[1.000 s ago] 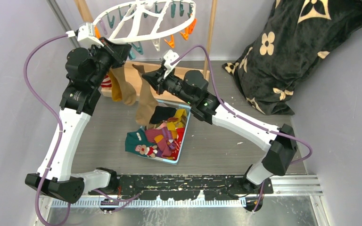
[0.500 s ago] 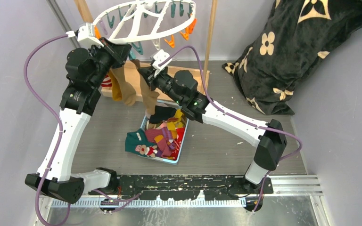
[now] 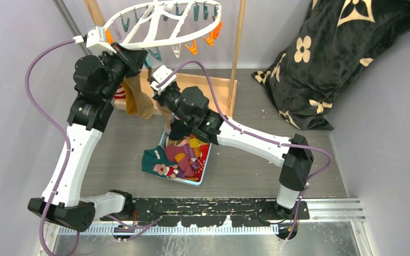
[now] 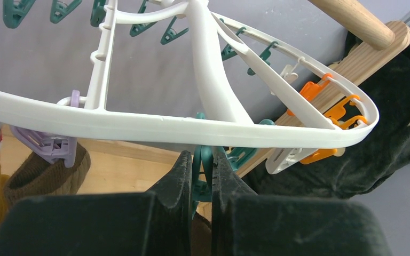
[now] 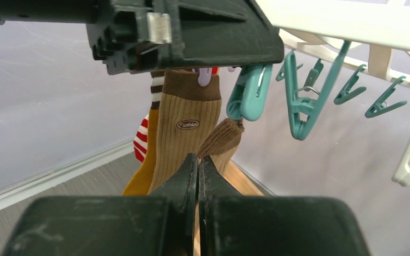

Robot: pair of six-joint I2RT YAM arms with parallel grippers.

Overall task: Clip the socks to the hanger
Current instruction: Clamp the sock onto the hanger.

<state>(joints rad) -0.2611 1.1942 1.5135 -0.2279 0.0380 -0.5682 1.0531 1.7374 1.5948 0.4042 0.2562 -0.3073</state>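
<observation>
Socks already clipped hang under the near-left rim of the hanger [image 4: 139, 128]: a red-white striped sock [image 5: 140, 140], a mustard sock [image 5: 139, 181], and a tan sock [image 5: 186, 133] held at its brown cuff by a lilac clip [image 5: 205, 79]. Just right of these, the left gripper [image 4: 203, 160] reaches up beneath the white rim, its fingers clenched on the handles of a teal clip [image 4: 203, 181]. From the right wrist view that clip's mouth appears parted, though only slightly.

Further right and lower, the right gripper [image 5: 198, 159] is pinched tight on a tan-brown sock [image 5: 223, 136]. The sock's cuff pokes up past the fingertips, below the teal clip and not yet in it. More socks lie in the blue tray [image 3: 205, 169] on the table, and the black flowered blanket [image 3: 341, 53] sits well apart at the far right.

Several things could go wrong here. Little cuff shows above the fingers and it is floppy, so it could fold or brush past the clip's mouth. Pushing upward might swing the hanger and shift the target. The left fingers could slip off the handles, so that the clip snaps shut empty. The right arm is close to the hung socks and might drag one loose.
</observation>
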